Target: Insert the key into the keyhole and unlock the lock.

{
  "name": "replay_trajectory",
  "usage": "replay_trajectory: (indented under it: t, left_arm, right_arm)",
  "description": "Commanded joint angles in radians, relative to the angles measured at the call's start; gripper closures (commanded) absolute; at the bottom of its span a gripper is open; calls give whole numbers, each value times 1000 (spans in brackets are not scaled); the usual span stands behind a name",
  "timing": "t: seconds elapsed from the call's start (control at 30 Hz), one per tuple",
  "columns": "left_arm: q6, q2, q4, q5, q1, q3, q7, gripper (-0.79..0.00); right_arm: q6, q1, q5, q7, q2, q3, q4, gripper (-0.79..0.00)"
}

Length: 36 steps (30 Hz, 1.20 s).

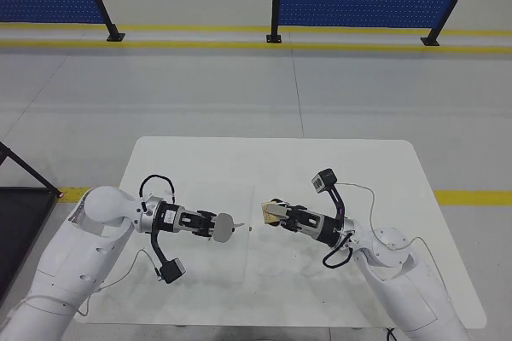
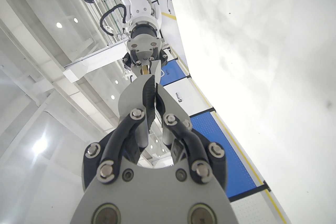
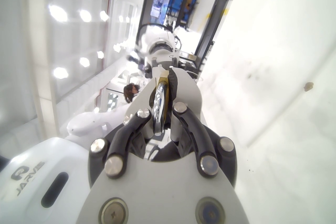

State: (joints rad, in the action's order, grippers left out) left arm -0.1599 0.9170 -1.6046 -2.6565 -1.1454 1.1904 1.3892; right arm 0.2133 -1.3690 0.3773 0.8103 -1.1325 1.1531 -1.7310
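Observation:
Above the middle of the white table [image 1: 324, 170], my two grippers face each other tip to tip. My left gripper [image 1: 230, 227] is shut on a small key [image 1: 248, 228]; its thin blade pokes out toward the lock. My right gripper [image 1: 273, 213] is shut on a brass padlock [image 1: 270, 214]. A short gap separates the key tip from the lock. In the right wrist view the padlock [image 3: 163, 79] sits between the fingers [image 3: 183, 88], its silver shackle toward the wrist. In the left wrist view my left gripper [image 2: 152, 83] is pressed together, with the padlock [image 2: 145, 69] just beyond it.
A black metal rack [image 1: 8, 192] stands on the floor left of the table. Blue barrier panels [image 1: 358, 10] line the far side behind a yellow floor line. A small brown crumb [image 3: 309, 86] lies on the table surface.

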Motion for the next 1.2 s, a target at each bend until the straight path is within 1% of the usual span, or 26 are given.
replay_trajectory:
  t: [0.0,0.2,0.3,0.47,0.87,1.17]
  left_arm:
    - [-3,2,13,15,12,-12,6,0]
    - [-12,6,43,49,40,-36,18,0]
    - [-16,6,51,54,47,-43,20,0]
    - [-19,6,58,64,50,-57,20,0]
    - [-33,9,68,42,69,-96,-15,0]
    - [-48,20,92,51,114,-139,-28,0]
  right_arm:
    - [0,0,0,0,0,0,0,0]
    - [0,0,-4,-4,0,0,-1,0]
    - [-2,-2,-79,-24,3,1,-16,0]
    - [7,-11,-122,-32,4,-3,-35,0]
    - [11,-13,-138,-55,4,-6,-48,0]
    - [11,-13,-138,-55,4,-6,-48,0]
